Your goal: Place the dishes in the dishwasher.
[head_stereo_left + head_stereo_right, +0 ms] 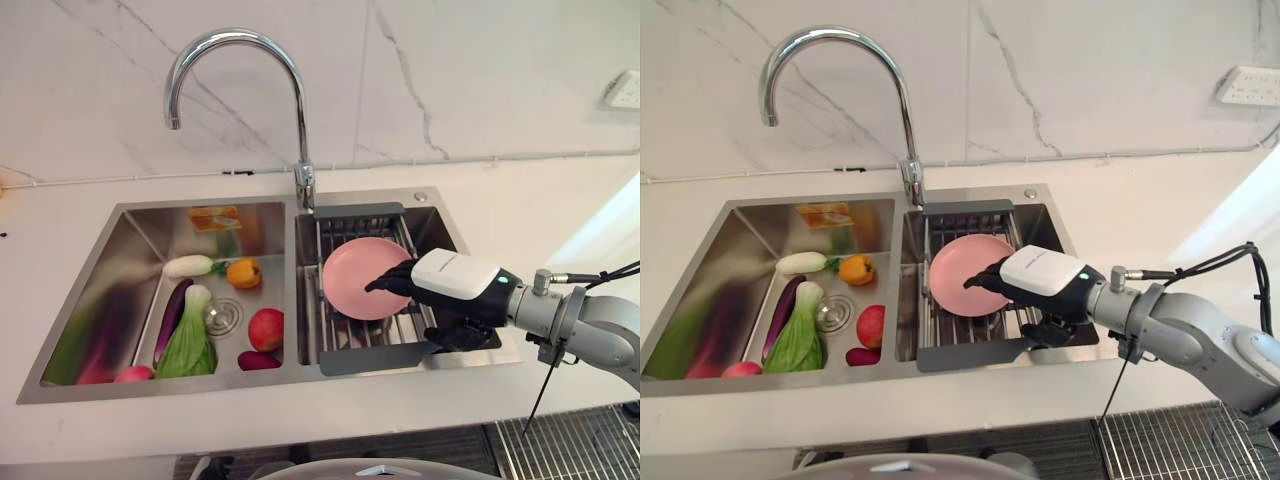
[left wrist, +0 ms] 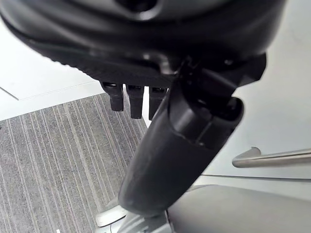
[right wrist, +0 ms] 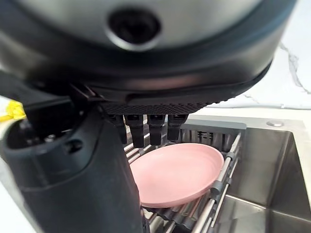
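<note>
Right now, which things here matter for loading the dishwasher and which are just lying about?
Job: pink plate on the drying rack; right robot hand over it.

Lying about: tap, eggplant, bok choy, apple, yellow pepper.

The right arm (image 1: 585, 320) is silver-grey, built of rounded metal segments. The right hand (image 1: 450, 295) is dark, its back capped by a smooth white cover carrying a small green light near the wrist. In the wrist views both hands show glossy black housings, ribbed black padding and blocky dark fingers; the left hand (image 2: 146, 58) has a thick matte black thumb.
</note>
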{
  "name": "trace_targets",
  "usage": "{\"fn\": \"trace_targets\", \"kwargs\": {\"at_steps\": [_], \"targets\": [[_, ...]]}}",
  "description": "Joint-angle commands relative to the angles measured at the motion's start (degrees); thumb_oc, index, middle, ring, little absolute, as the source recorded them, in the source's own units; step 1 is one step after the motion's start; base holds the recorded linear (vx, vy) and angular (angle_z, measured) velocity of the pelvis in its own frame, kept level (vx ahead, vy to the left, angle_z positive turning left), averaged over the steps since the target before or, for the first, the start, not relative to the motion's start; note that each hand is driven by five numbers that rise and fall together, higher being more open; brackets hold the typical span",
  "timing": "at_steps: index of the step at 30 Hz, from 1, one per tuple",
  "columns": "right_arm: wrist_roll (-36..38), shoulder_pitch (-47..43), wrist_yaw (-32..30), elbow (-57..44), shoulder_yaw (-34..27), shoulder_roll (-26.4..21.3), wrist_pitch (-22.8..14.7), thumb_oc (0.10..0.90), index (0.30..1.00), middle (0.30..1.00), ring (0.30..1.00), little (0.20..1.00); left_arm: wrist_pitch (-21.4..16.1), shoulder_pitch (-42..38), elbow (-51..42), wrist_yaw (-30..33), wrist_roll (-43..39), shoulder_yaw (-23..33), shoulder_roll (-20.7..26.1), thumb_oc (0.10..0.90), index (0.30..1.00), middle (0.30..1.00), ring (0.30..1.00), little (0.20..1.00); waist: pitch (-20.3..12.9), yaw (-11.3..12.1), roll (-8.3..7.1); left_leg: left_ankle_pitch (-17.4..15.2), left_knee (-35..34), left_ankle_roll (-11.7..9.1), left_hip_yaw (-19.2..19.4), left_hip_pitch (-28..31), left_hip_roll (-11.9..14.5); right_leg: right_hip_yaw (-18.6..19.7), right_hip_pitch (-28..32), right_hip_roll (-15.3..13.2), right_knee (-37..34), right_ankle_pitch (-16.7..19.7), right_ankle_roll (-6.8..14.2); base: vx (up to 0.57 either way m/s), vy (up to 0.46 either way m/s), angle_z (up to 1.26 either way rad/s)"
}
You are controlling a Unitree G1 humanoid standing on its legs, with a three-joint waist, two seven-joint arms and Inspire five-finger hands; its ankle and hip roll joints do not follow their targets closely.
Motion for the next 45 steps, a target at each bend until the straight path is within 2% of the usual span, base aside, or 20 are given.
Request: {"fn": "trace_targets", "kwargs": {"at_steps": [1,9,12,22,26,27,28,29,30,32,33,35,38,39,45], "targets": [[-4.84,-5.33,-7.31,-1.91,2.55,-0.68,-1.64,0.8,0.9,0.9,0.9,0.9,-2.01,-3.56,0.28,0.12,-0.31,-1.03,-1.94,0.8,0.9,0.9,0.9,0.9,-0.39,2.78,-1.51,-5.9,0.66,-4.8,3.3,2.79,3.71,-2.22,-2.35,-4.11,0.83,-1.44,5.52,0.0,0.0,0.0],[-10.35,-8.3,-9.3,1.11,6.86,3.91,-1.07,0.8,0.9,0.9,0.9,0.9,-1.89,-3.22,1.01,0.55,0.31,-0.79,-1.98,0.8,0.9,0.9,0.9,0.9,-0.2,3.36,-1.31,-5.94,0.66,-4.67,2.91,2.67,3.7,-2.42,-2.32,-4.12,0.83,-1.56,5.53,0.0,0.0,0.0],[-16.81,-9.46,-13.12,3.93,8.46,6.84,0.05,0.8,0.9,0.9,0.9,0.9,-1.7,-3.25,1.36,1.34,-0.3,-0.24,-1.9,0.8,0.9,0.9,0.9,0.9,-0.06,3.93,-1.18,-5.95,0.66,-4.61,2.61,2.58,3.63,-2.66,-2.26,-4.11,0.83,-1.67,5.47,0.0,0.0,0.0],[-29.75,-5.63,-21.88,11.41,5.29,17.22,4.67,0.8,0.9,0.9,0.9,0.9,-1.77,-3.24,1.62,3.73,-0.24,-0.02,-2.31,0.8,0.9,0.9,0.9,0.9,0.18,4.93,-0.78,-5.93,0.66,-4.44,1.28,2.27,3.29,-4.07,-1.58,-4.38,0.83,-1.99,5.27,-0.01,0.0,0.06],[-36.07,-3.85,-28.37,15.4,3.18,20.26,8.09,0.8,0.9,0.9,0.9,0.9,-1.89,-3.12,1.74,4.77,0.0,-0.19,-2.83,0.8,0.9,0.9,0.9,0.9,0.26,5.1,-0.47,-5.95,0.66,-4.33,0.96,2.18,3.08,-4.59,-1.43,-4.4,0.83,-2.07,5.28,-0.02,0.003,0.07],[-37.31,-3.81,-29.51,16.43,3.11,21.03,8.81,0.776,0.865,0.865,0.865,0.865,-1.93,-3.08,1.77,5.16,0.17,-0.41,-2.76,0.8,0.9,0.9,0.9,0.9,0.3,5.24,-0.49,-5.92,0.66,-4.33,0.87,2.15,3.09,-4.71,-1.4,-4.41,0.83,-2.08,5.27,0.0,0.0,0.0],[-38.63,-4.12,-30.57,17.41,2.61,21.98,9.88,0.665,0.698,0.698,0.698,0.698,-1.86,-3.16,1.89,5.34,0.24,-0.59,-2.8,0.8,0.9,0.9,0.9,0.9,0.27,5.35,-0.43,-5.9,0.66,-4.32,0.79,2.11,3.08,-4.8,-1.37,-4.39,0.83,-2.11,5.25,0.0,0.0,0.0],[-39.91,-4.0,-32.31,18.39,2.0,23.23,10.89,0.511,0.467,0.467,0.467,0.467,-1.81,-3.12,1.96,5.78,0.4,-0.64,-2.89,0.8,0.9,0.9,0.9,0.9,0.3,5.39,-0.35,-5.87,0.66,-4.31,0.72,2.11,3.1,-4.8,-1.34,-4.41,0.83,-2.15,5.22,0.0,0.0,0.0],[-40.35,-3.8,-34.54,18.8,1.12,24.7,11.83,0.4,0.3,0.3,0.3,0.3,-1.79,-3.15,2.06,6.22,0.59,-0.7,-3.16,0.8,0.9,0.9,0.9,0.9,0.29,5.33,-0.22,-5.86,0.66,-4.28,0.68,2.12,3.09,-4.87,-1.32,-4.43,0.83,-2.12,5.19,0.0,0.0,0.0],[-41.55,-3.35,-39.3,19.75,-0.41,27.91,13.91,0.4,0.3,0.3,0.3,0.3,-1.92,-3.25,2.28,7.26,0.68,-0.98,-3.42,0.8,0.9,0.9,0.9,0.9,0.33,5.4,0.0,-5.81,0.66,-4.25,0.59,2.09,3.09,-4.96,-1.28,-4.47,0.83,-2.2,5.14,0.0,0.0,0.0],[-41.71,-3.3,-39.58,19.92,-0.41,28.06,13.94,0.4,0.3,0.3,0.3,0.3,-1.93,-3.27,2.31,7.31,0.69,-1.06,-3.34,0.8,0.9,0.9,0.9,0.9,0.35,5.49,-0.08,-5.82,0.66,-4.25,0.59,2.11,3.09,-4.96,-1.26,-4.47,0.83,-2.21,5.14,0.0,0.0,0.0],[-42.34,-3.59,-45.85,20.26,-2.19,32.43,16.34,0.4,0.3,0.3,0.3,0.3,-2.06,-3.44,1.98,9.2,1.1,-1.56,-3.51,0.8,0.9,0.9,0.9,0.9,0.41,5.55,0.29,-5.69,0.66,-4.2,0.34,2.08,3.15,-5.01,-1.26,-4.46,0.83,-2.28,5.08,0.0,0.0,0.0],[-41.9,-4.21,-50.75,18.77,-4.41,35.0,17.57,0.4,0.3,0.3,0.3,0.3,-2.22,-3.3,1.28,10.35,1.4,-2.44,-3.5,0.8,0.9,0.9,0.9,0.9,0.42,5.75,0.44,-5.65,0.66,-4.16,0.19,2.14,3.16,-4.87,-1.24,-4.45,0.83,-2.39,5.03,0.0,0.003,0.03],[-41.19,-4.85,-52.89,17.4,-5.56,35.36,17.89,0.4,0.3,0.3,0.3,0.3,-2.25,-3.21,1.31,10.85,1.52,-2.7,-3.62,0.8,0.9,0.9,0.9,0.9,0.33,5.74,0.44,-5.72,0.66,-4.16,0.09,2.14,3.16,-4.89,-1.24,-4.49,0.83,-2.48,5.02,-0.01,0.002,0.08],[-39.18,-4.74,-55.19,13.79,-9.03,34.86,17.35,0.4,0.3,0.3,0.3,0.3,-1.98,-3.14,1.22,11.32,1.64,-2.46,-3.58,0.8,0.9,0.9,0.9,0.9,0.12,5.76,0.31,-5.77,0.66,-4.16,0.12,2.28,3.19,-4.8,-1.1,-4.45,0.83,-2.6,4.92,0.0,-0.003,0.08]]}}
